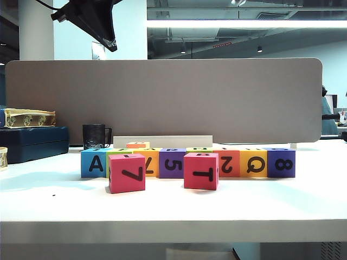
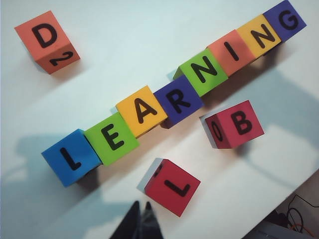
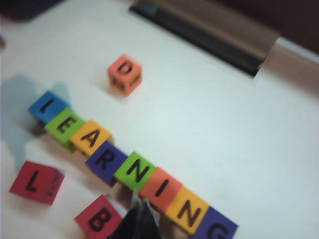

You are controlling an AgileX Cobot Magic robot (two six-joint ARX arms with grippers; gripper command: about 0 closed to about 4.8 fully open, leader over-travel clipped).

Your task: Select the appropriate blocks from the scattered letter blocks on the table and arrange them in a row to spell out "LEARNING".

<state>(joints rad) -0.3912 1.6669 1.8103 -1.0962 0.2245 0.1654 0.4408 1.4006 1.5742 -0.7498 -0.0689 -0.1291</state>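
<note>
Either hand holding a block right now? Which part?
Nothing held. The left hand and right hand are both shut and empty above the table, clear of the blocks.

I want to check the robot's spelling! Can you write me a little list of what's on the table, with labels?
word row: eight letter blocks touching in a line, tops reading LEARNING
row colours: blue, green, yellow, purple, green, orange, yellow, purple
spare blocks: red L block, red B block, orange D block
surface: white table
left gripper: shut, holding nothing, above the table
right gripper: shut, holding nothing, above the row
</note>
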